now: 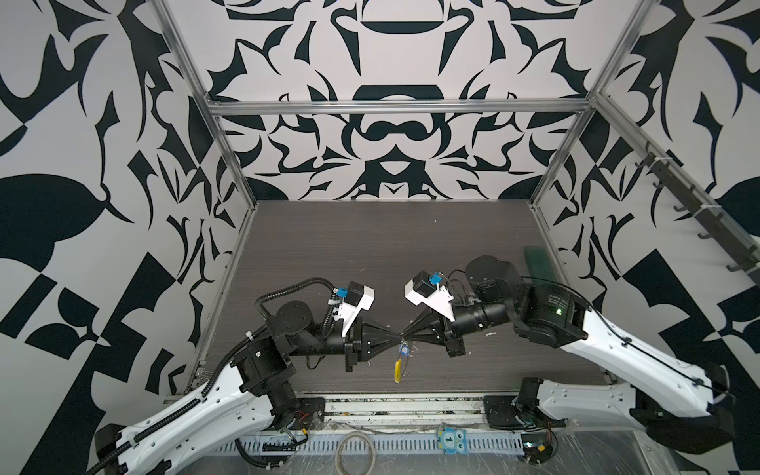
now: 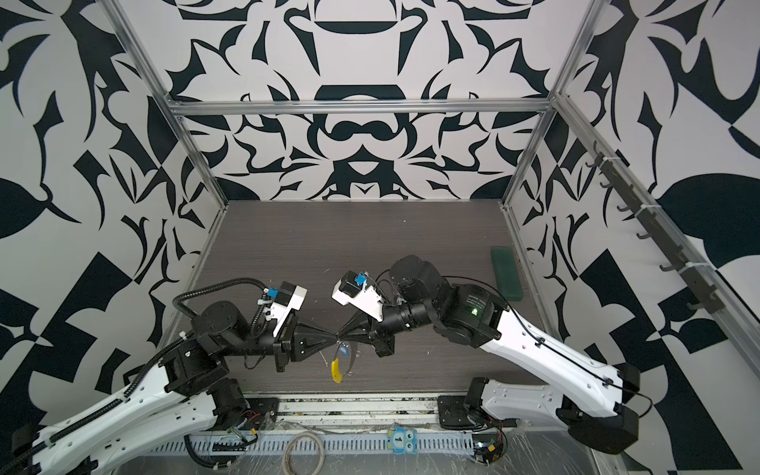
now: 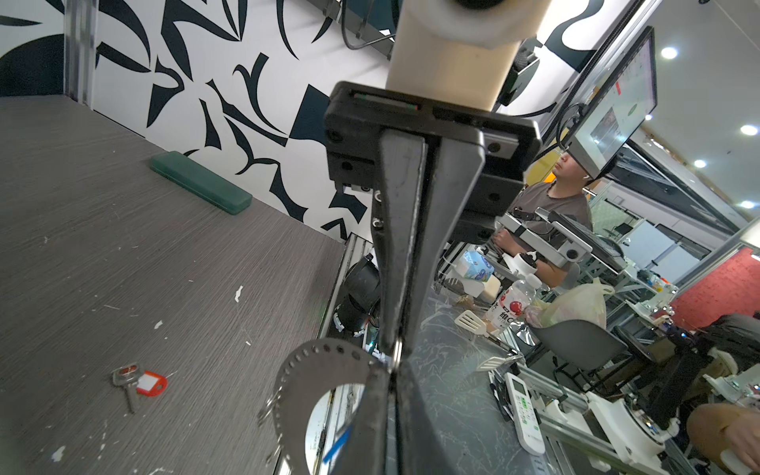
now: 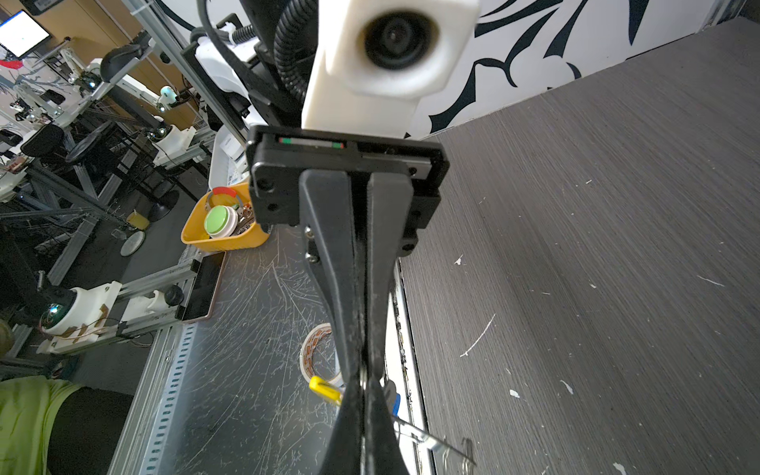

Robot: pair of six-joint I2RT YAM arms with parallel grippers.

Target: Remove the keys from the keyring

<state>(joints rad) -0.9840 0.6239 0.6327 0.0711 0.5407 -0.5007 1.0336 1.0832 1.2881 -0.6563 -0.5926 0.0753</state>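
In both top views the left gripper (image 1: 395,338) and the right gripper (image 1: 405,334) are seen tip to tip at lower centre. Both are pinched tight where the keyring (image 1: 397,370) hangs, and its yellow section dangles just below. The blue key tag (image 1: 404,350) is tucked under the tips. The thin grey loop is hard to make out. A green case (image 2: 506,273) lies at the right edge of the table (image 2: 370,246), well apart. A beige hoop (image 2: 304,452) and an owl sticker (image 2: 402,440) are found along the bottom edge.

In the left wrist view the centre is filled by the right gripper (image 3: 395,345), which blocks the background. The left gripper (image 3: 388,382) rises from the bottom edge, jaws together. The keyring (image 3: 296,370) curves out at lower centre, cut off below. The blue key tag (image 3: 339,442) is mostly hidden. At lower left the red key tag (image 3: 150,382) lies on the table, off the loop, touching a metal key (image 3: 123,380).

In the right wrist view the closed left gripper (image 4: 362,370) stands centre. The yellow section (image 4: 325,388) and the blue key tag (image 4: 395,403) peep out on either side. The beige hoop (image 4: 316,349) is partly covered. A yellow bin (image 4: 222,230) sits at centre left.
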